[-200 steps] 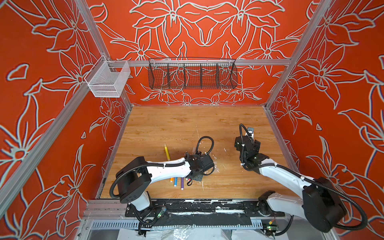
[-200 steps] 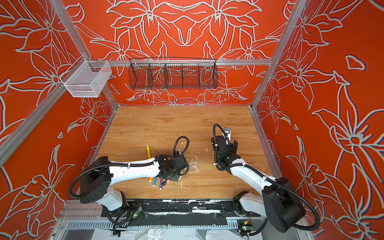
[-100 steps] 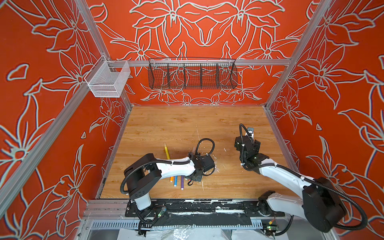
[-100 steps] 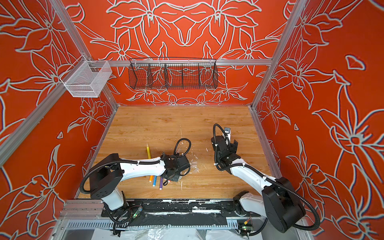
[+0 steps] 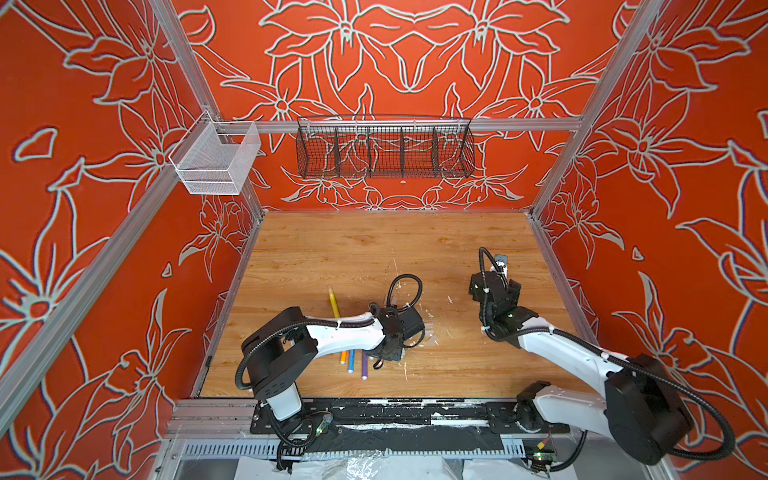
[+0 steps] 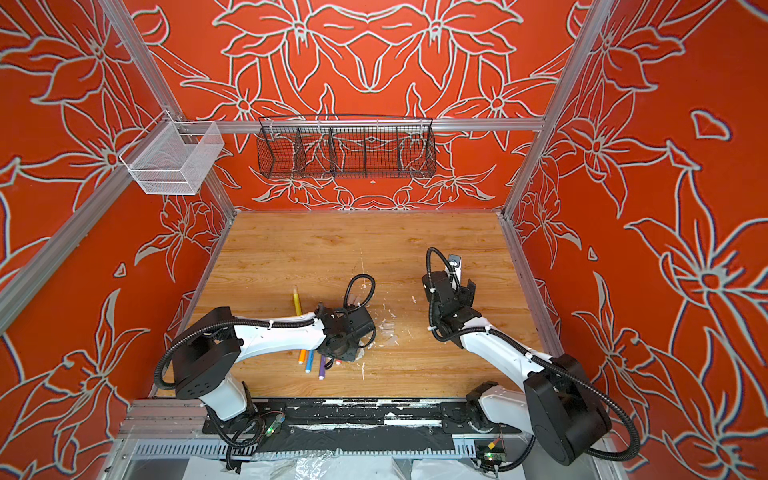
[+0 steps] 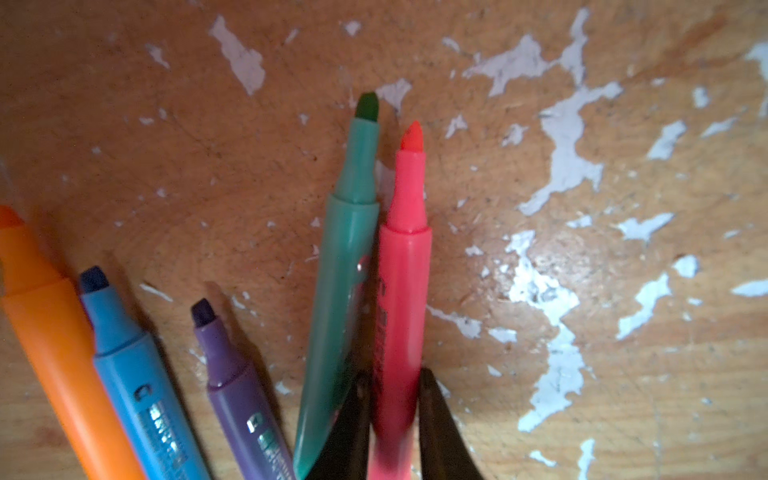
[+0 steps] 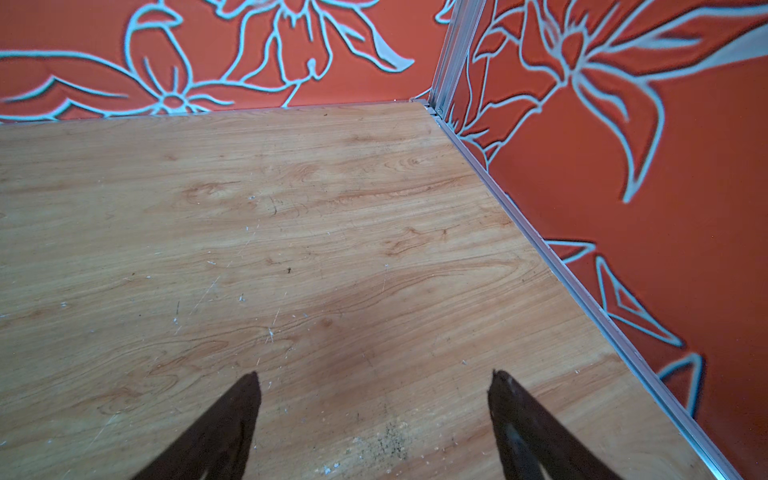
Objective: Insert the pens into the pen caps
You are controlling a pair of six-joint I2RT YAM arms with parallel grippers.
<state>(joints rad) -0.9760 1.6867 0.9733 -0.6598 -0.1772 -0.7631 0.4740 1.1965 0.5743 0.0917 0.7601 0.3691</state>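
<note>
Left tool [image 7: 395,372] — snug around red-pink pen [image 7: 402,286]

One pen [image 7: 401,291] sits between my left gripper [image 7: 392,374] tips, other pens [image 7: 124,374] to its left, pen caps [image 5: 429,330] right.

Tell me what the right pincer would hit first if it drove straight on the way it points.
The right pincer, open and empty, points across bare wood with nothing lying ahead. It would probably meet the tabletop first, or the orange back wall if its tilt is shallower than it looks.
</note>
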